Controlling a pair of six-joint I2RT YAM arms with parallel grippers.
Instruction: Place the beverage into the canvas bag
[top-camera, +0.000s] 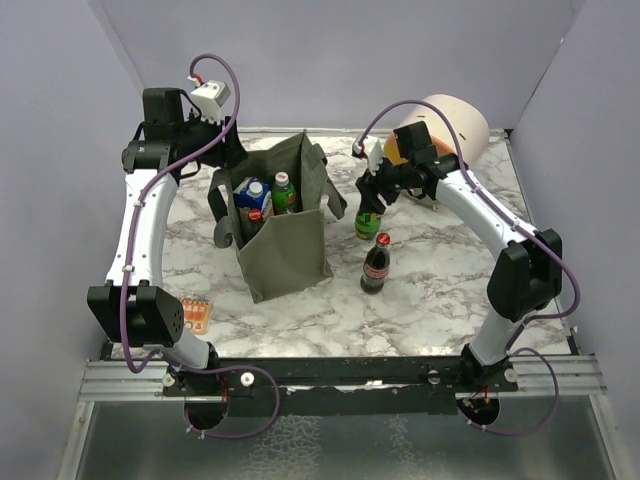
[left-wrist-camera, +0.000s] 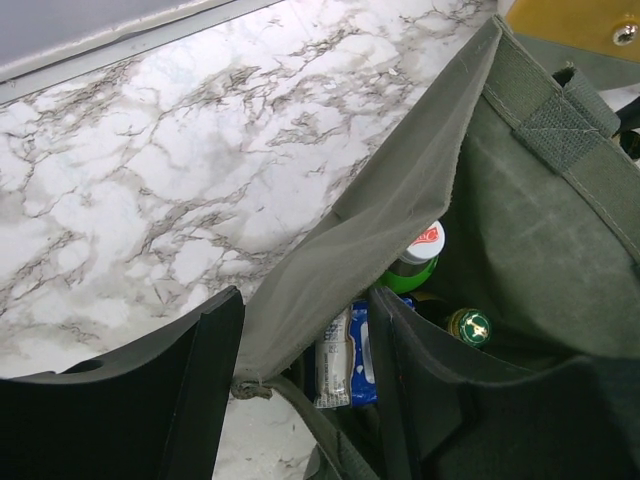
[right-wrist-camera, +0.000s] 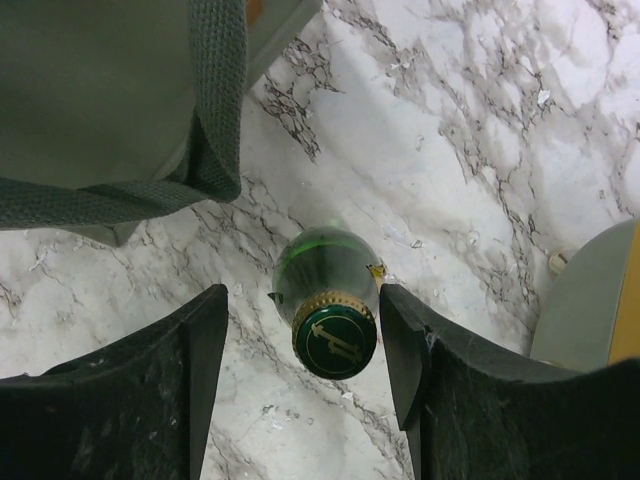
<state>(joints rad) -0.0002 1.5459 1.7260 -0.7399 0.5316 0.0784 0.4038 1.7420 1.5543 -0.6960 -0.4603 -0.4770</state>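
At three o'clock of the canvas bag (top-camera: 290, 250), our right hand (right-wrist-camera: 303, 310) gapes around the green bottle (right-wrist-camera: 325, 285), gripping nothing; an uneven squeeze could topple it. Our left hand (left-wrist-camera: 305, 305) straddles the bag's rim, likewise spread.

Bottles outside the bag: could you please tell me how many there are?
2: the green bottle inside the right pincer; the cola bottle nearer the arms' bases. Others may hide behind the canvas bag.

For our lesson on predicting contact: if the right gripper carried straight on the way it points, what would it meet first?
The right gripper points down at the green bottle, whose cap sits between its open jaws. It would likely meet that bottle first.
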